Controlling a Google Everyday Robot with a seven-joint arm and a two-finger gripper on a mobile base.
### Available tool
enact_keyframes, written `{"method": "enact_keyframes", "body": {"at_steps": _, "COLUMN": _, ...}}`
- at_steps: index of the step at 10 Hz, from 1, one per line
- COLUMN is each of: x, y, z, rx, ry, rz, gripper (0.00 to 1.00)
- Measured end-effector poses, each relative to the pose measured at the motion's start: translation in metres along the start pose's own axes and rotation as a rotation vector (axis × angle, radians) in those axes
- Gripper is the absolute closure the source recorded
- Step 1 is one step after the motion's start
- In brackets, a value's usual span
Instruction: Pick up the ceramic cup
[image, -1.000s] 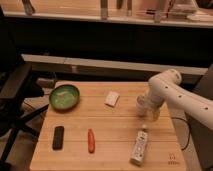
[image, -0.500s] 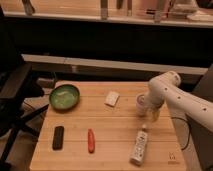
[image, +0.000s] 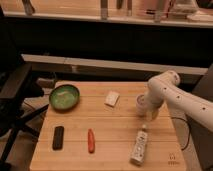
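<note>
The ceramic cup (image: 141, 103) is small, white and round and stands on the wooden table (image: 115, 125) near its right edge. My gripper (image: 148, 113) hangs at the end of the white arm (image: 172, 92), which reaches in from the right. The gripper is right at the cup's right side and partly covers it. The cup rests on the table.
A green bowl (image: 64, 96) stands at the back left. A flat white block (image: 112, 98) lies left of the cup. A white tube (image: 139, 146) lies in front of the cup, with a red stick (image: 91, 140) and a black bar (image: 58, 137) at the front left. A dark chair (image: 15, 95) stands left of the table.
The arm has shifted only slightly at the cup. The cup and the other objects have not moved.
</note>
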Motion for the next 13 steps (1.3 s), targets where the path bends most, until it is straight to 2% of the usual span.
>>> {"method": "enact_keyframes", "body": {"at_steps": 4, "x": -0.001, "y": 0.0, "z": 0.0, "rx": -0.006, "ry": -0.003, "rz": -0.007, "gripper": 0.94}}
{"method": "enact_keyframes", "body": {"at_steps": 5, "x": -0.001, "y": 0.0, "z": 0.0, "rx": -0.007, "ry": -0.003, "rz": -0.01, "gripper": 0.99}}
{"method": "enact_keyframes", "body": {"at_steps": 9, "x": -0.007, "y": -0.009, "z": -0.02, "rx": -0.001, "ry": -0.006, "rz": -0.073, "gripper": 1.0}}
{"method": "enact_keyframes", "body": {"at_steps": 13, "x": -0.01, "y": -0.013, "z": -0.027, "rx": 0.003, "ry": -0.007, "rz": -0.104, "gripper": 1.0}}
